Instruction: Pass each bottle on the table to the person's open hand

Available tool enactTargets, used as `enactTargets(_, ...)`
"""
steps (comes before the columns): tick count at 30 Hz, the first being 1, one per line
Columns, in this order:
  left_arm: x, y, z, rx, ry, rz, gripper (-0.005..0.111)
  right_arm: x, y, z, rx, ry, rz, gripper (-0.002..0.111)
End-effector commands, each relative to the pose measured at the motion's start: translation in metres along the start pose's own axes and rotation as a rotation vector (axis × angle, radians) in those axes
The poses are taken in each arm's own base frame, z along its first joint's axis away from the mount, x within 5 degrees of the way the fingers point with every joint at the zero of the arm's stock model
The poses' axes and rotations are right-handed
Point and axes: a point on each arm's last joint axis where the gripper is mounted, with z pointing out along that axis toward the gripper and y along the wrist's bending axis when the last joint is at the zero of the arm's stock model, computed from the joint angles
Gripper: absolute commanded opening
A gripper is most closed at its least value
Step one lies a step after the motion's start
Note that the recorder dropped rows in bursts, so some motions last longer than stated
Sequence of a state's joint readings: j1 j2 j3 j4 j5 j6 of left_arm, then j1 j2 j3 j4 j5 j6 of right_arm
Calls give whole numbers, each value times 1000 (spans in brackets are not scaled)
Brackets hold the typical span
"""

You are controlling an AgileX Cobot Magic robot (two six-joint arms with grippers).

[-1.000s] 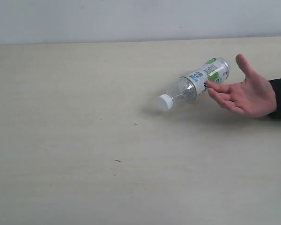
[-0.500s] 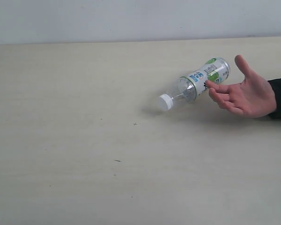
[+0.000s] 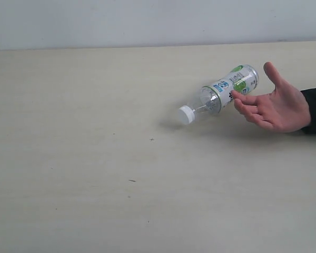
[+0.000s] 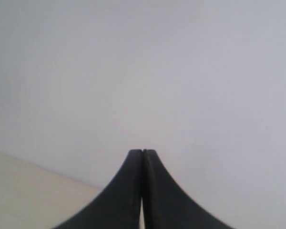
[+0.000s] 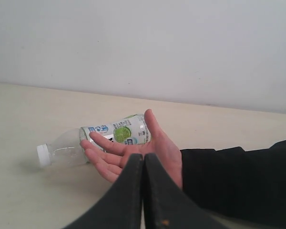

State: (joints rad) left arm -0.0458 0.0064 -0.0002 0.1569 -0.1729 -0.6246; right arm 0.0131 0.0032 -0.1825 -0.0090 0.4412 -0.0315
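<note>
One clear bottle (image 3: 221,94) with a white cap and green-blue label lies on its side on the beige table (image 3: 95,158), cap toward the left. The person's open hand (image 3: 276,105), with a black sleeve cuff, rests palm up just to the bottle's right, fingertips in front of its label. The right wrist view shows the same bottle (image 5: 100,140) behind the hand (image 5: 138,152), with my right gripper (image 5: 143,156) shut and empty in front of the palm. My left gripper (image 4: 142,151) is shut and empty, facing a plain wall. Neither gripper appears in the exterior view. The other bottles are out of view.
A pale wall (image 3: 147,21) runs behind the table's far edge. The person's black sleeve (image 5: 238,181) fills the space beside my right gripper. A few tiny dark specks (image 3: 131,181) mark the tabletop.
</note>
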Motion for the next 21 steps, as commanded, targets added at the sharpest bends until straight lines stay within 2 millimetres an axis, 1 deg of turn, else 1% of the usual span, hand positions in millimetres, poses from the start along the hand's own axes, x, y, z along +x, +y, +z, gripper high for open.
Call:
enactTargets(1,-19,-14,-4,176,-196,-201,1,-1,0,0,0,-15,3,0)
enactTargets(2,-23,-18,-5,221,-245,-172,1,-1,0,0,0,-15,3,0)
enactTargets(5,-29,-22,-8,273,-314,-126,1,-1,0,0,0,-15,3,0)
enactTargets(8,-27,-21,-7,256,-295,-119,1,-1,0,0,0,-15,3,0)
enactTargets(11,-26,-20,-6,228,-282,-48,1,-1,0,0,0,-15,3,0)
enactTargets(14,-27,-22,-3,244,-304,8,1,-1,0,0,0,-17,3,0)
enactTargets(16,-25,-20,7,209,-274,55,1,-1,0,0,0,-17,3,0)
enactTargets(18,-32,-22,23,181,-238,56,1,-1,0,0,0,-17,3,0)
enactTargets(21,-42,-27,62,155,-145,69,1,-1,0,0,0,-17,3,0)
